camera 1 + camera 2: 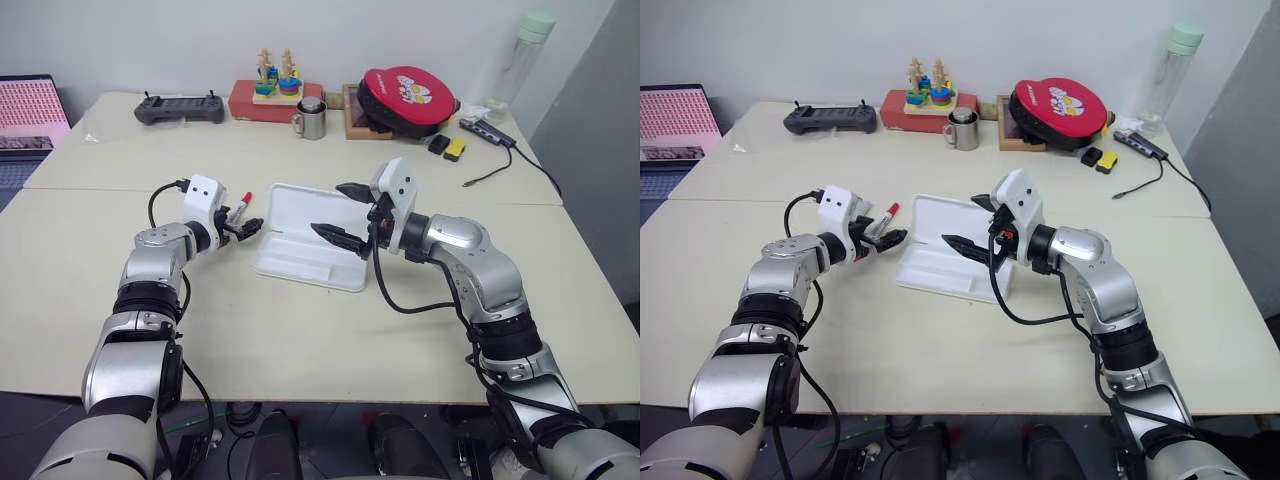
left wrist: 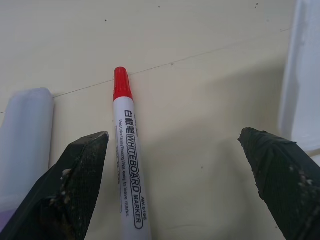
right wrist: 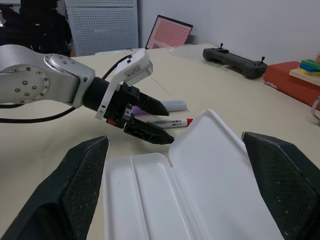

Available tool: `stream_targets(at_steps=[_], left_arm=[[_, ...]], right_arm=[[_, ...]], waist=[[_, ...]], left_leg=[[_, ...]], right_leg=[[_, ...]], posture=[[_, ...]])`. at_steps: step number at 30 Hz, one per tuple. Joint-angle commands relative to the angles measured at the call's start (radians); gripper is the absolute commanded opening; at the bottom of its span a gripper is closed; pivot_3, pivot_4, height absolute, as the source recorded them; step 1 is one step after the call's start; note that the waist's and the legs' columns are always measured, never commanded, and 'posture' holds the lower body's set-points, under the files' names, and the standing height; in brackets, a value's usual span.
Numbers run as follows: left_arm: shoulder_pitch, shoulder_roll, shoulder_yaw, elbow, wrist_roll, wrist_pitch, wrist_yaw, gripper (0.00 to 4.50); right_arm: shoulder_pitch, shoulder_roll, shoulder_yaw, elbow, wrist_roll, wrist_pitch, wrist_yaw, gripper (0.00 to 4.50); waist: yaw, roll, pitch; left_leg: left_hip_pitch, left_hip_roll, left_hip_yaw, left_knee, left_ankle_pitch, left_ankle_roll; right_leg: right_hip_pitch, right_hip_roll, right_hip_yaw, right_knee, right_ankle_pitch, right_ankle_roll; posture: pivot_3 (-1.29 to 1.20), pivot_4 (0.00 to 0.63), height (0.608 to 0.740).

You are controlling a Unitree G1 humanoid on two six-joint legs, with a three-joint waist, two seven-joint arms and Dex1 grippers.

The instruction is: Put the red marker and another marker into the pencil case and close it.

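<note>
The left gripper point(image 2: 172, 175), jaws wide and empty, hovers over the red marker point(image 2: 126, 165), whose barrel runs along its fingers, off-centre beside one finger.

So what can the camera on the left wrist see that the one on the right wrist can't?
Left wrist view alone: the printed lettering along the red marker, lying on the table between the open left gripper fingers. Right wrist view alone: the whole left gripper from outside, a black controller and a laptop behind. Both: the red marker, the purple marker beside it, part of the open pencil case, the table.
</note>
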Motion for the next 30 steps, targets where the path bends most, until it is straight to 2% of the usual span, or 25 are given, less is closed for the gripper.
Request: stream_targets(at_steps=[1,12,18,30], left_arm=[[-0.018,0.005,0.016,-0.018,0.001,-0.025,0.026,4.5],[-0.012,-0.005,-0.013,0.001,0.018,0.108,0.02,4.5],[-0.024,-0.007,-0.007,0.013,0.021,0.1,0.038,3.52],[-0.044,-0.014,0.041,0.033,-0.009,0.107,0.084,1.13]], right_arm=[[-0.009,-0.012,-0.017,-0.051,0.016,0.0,-0.013,4.47],[-0.016,-0.014,-0.015,-0.05,0.026,-0.005,-0.023,4.47],[-0.016,-0.014,-0.022,-0.062,0.036,0.003,-0.023,4.5],[-0.02,-0.03,-0.026,-0.061,0.04,0.001,-0.021,4.5]], waist=[[0.0,0.0,0.0],[0.0,0.0,0.0],[0.0,0.0,0.0],[0.001,0.0,0.0]], left_leg=[[0.0,0.0,0.0,0.0,0.0,0.0],[0.0,0.0,0.0,0.0,0.0,0.0],[0.0,0.0,0.0,0.0,0.0,0.0],[0.0,0.0,0.0,0.0,0.0,0.0]], right_leg=[[0.0,0.0,0.0,0.0,0.0,0.0],[0.0,0.0,0.0,0.0,0.0,0.0],[0.0,0.0,0.0,0.0,0.0,0.0],[0.0,0.0,0.0,0.0,0.0,0.0]], posture=[[0.0,0.15,0.74],[0.0,0.15,0.74],[0.0,0.15,0.74],[0.0,0.15,0.74]])
